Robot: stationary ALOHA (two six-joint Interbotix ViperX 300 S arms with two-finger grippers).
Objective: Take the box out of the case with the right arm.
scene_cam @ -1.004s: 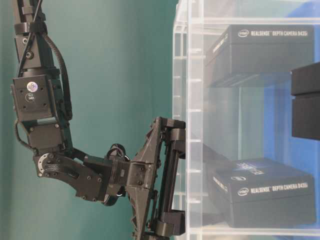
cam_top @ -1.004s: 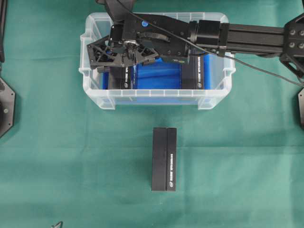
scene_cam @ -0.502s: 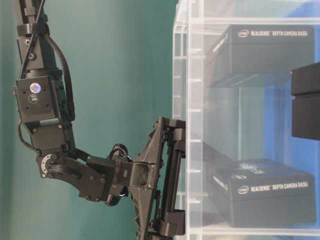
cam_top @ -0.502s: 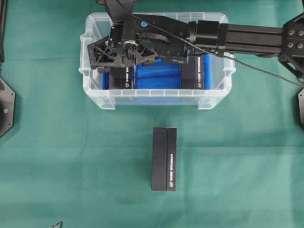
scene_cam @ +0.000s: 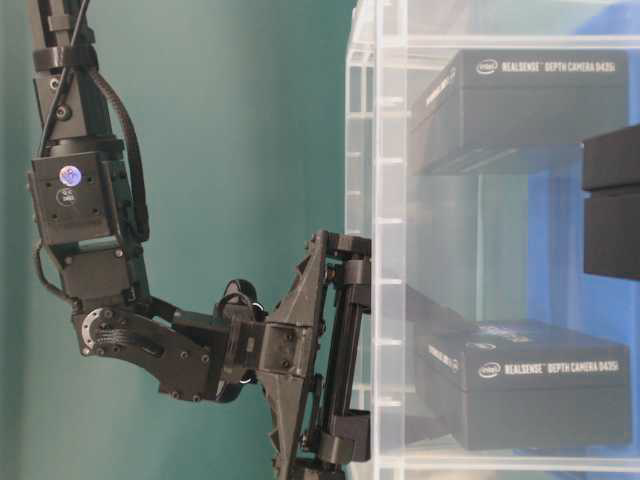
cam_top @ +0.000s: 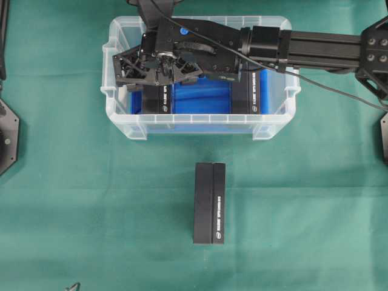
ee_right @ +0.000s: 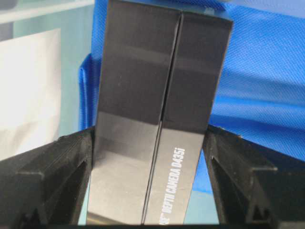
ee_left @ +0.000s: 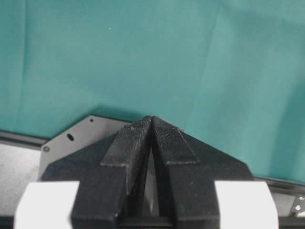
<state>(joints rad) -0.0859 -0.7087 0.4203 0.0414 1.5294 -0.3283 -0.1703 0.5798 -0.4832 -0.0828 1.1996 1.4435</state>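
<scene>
Overhead, the right arm (cam_top: 315,45) reaches in from the right over the case (cam_top: 200,124), a clear tub with a blue lining (cam_top: 203,97). Its right gripper (ee_right: 148,183) points down into the tub's left end, one finger (ee_right: 52,167) hard against each long side of the upright black box (ee_right: 152,109), pinching it. A second box (cam_top: 253,91) stands in the right end of the case, and a third box (cam_top: 210,203) lies on the green cloth (cam_top: 91,206) nearer the camera. Separately, the left gripper (ee_left: 151,125) hangs over bare cloth with its fingers pressed together.
</scene>
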